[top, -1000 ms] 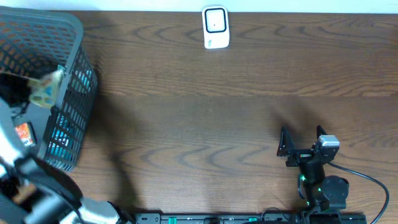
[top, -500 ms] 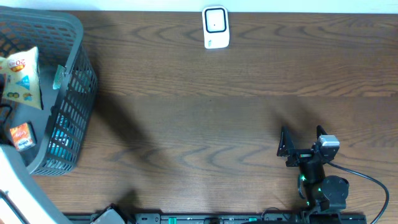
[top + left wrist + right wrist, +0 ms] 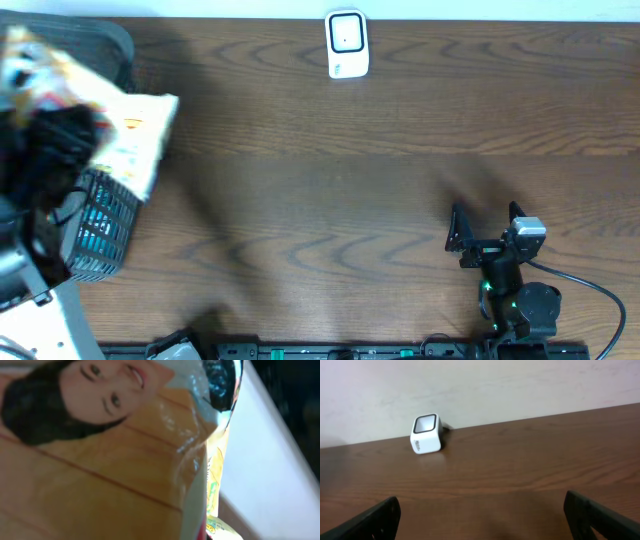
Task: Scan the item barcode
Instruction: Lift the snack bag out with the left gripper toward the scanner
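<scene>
- The counter [image 3: 330,200] is of dark brown wood with a clear grain.
- A small white scanner [image 3: 347,44] stands on it at the far edge, near the middle.
- A grey mesh basket [image 3: 100,225] stands on its left end, partly hidden.

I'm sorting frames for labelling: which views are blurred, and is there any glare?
Overhead: the snack bag is motion-smeared, the scanner crisp. Left wrist: the bag fills the frame, out of focus, with glare on its creases. Right wrist: sharp, evenly lit, no glare.
</scene>
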